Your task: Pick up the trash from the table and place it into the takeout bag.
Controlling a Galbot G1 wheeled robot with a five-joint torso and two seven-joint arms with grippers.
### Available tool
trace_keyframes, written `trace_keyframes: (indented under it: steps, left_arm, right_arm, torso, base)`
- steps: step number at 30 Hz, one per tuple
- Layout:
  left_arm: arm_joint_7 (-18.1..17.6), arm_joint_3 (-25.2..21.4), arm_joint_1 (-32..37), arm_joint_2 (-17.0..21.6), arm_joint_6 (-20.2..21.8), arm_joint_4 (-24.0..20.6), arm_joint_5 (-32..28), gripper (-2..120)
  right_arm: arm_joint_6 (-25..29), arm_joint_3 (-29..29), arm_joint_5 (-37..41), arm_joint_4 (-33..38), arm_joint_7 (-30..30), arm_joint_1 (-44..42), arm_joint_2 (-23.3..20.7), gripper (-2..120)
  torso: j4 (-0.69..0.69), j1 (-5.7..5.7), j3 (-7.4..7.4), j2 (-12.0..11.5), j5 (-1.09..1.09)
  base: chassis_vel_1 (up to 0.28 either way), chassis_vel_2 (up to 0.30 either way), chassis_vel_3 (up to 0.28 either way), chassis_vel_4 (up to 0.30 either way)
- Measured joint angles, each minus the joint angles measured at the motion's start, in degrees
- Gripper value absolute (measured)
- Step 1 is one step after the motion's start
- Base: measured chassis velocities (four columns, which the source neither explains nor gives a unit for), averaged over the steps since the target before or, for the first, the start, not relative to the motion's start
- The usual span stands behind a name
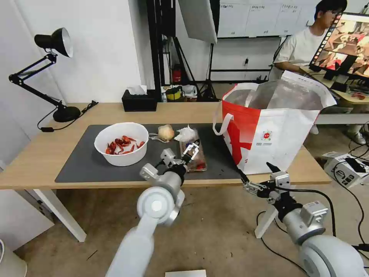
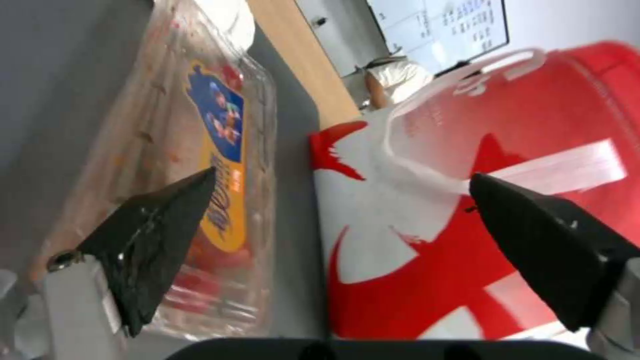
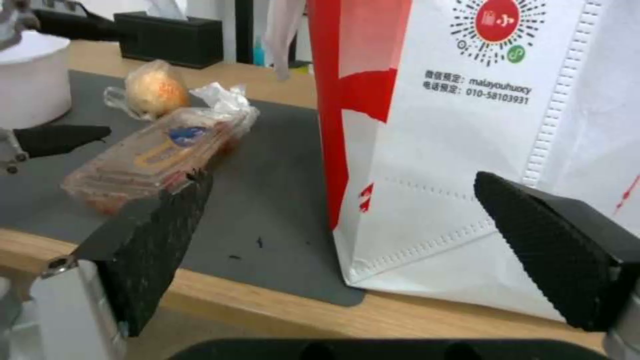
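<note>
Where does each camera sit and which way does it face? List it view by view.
Head: high, facing down at the table; both arms show.
Left wrist: on the left arm, over the clear tray, facing the takeout bag; the open left gripper shows.
Right wrist: at the table's near edge, facing the bag; the open right gripper shows.
Shared: tray and bag.

White wall (image 1: 100,50) ahead of me. Black desk lamp (image 1: 50,42) at far left, black tissue box (image 1: 139,100) beside it. Whiteboard (image 1: 250,17) behind, monitor (image 1: 346,46) at right. Brown floor (image 1: 215,231), cables (image 1: 357,154) trailing.
</note>
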Motion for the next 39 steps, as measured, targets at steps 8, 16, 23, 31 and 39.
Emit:
trace_keyframes:
  steps: [8, 16, 23, 31, 39]
  left_arm:
    - [8.46, 1.39, -2.38, 7.36, 1.57, 1.99, 15.31, 100]
    - [27.05, 8.09, -9.35, 18.98, -3.86, 9.82, 38.08, 73]
    - [34.44, 10.32, -13.3, 23.0, -7.1, 13.05, 43.06, 52]
    - [41.88, 11.2, -14.33, 26.27, -7.75, 15.55, 44.52, 19]
    - [44.86, 11.22, -14.34, 26.22, -9.16, 16.63, 44.33, 0]
  right_arm:
    - [0.03, -0.38, 6.46, 0.81, 0.49, 0.38, -0.72, 100]
    - [0.27, -2.15, 33.41, -0.19, 5.1, 5.25, -3.27, 100]
    - [0.33, -4.24, 43.91, -1.85, 7.43, 9.8, -4.4, 100]
    - [-0.89, -11.01, 53.37, -6.0, 12.94, 18.78, -4.24, 100]
    - [-3.47, -17.88, 60.58, -13.12, 20.84, 30.51, -3.54, 100]
  torso:
    - [0.01, 0.0, 0.0, 0.0, 0.0]
    - [0.0, 0.01, 0.0, 0.0, -0.02]
    - [0.01, 0.01, 0.01, 0.0, -0.02]
    - [0.01, 0.01, 0.0, 0.0, -0.01]
    - [0.02, 0.01, 0.0, 0.0, -0.01]
  base:
    - [0.0, 0.0, 0.0, 0.0]
    - [0.0, 0.0, 0.0, 0.0]
    - [0.0, 0.0, 0.0, 0.0]
    - [0.0, 0.0, 0.0, 0.0]
    - [0.0, 0.0, 0.0, 0.0]
